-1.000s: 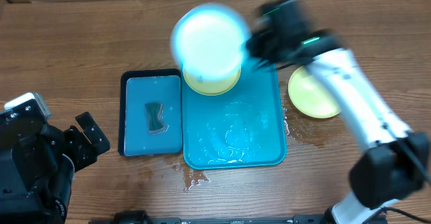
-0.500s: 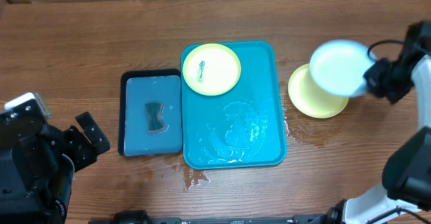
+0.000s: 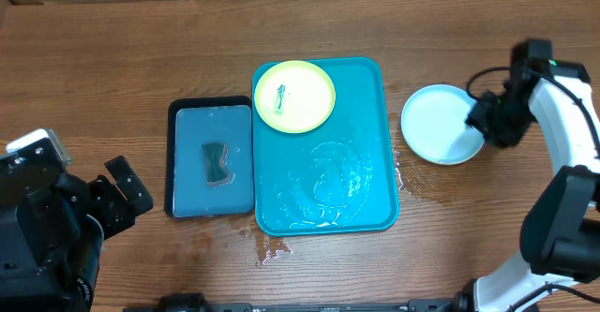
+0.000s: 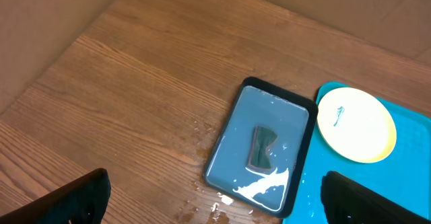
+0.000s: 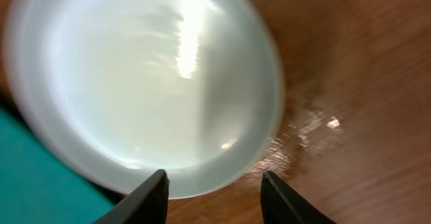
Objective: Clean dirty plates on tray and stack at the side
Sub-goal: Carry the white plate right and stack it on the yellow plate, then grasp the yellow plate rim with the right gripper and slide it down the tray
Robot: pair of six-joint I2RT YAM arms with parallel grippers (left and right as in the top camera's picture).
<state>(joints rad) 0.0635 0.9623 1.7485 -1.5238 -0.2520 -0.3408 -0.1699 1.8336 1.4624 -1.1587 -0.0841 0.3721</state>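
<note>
A yellow-green rimmed plate (image 3: 294,96) with a small blue smear lies at the back left of the teal tray (image 3: 366,96); it also shows in the left wrist view (image 4: 355,124). A light blue rimmed plate (image 3: 439,124) lies on the table right of the tray and hides the other yellow-green plate. My right gripper (image 3: 482,120) is open at that plate's right edge; in the right wrist view the plate (image 5: 141,83) lies just beyond the spread gripper (image 5: 212,198). My left gripper (image 3: 120,196) is open and empty at the left, well apart from the tray.
A smaller black-rimmed blue tray (image 3: 185,190) holds water and a dark sponge (image 3: 217,162), left of the teal tray. Water lies pooled in the teal tray and spilled on the table (image 3: 272,248) in front of it and near its right side.
My right gripper carried the light blue plate from above the tray's back to the right, set it down on the yellow-green plate beside the tray, and let go. The left arm has not moved.
</note>
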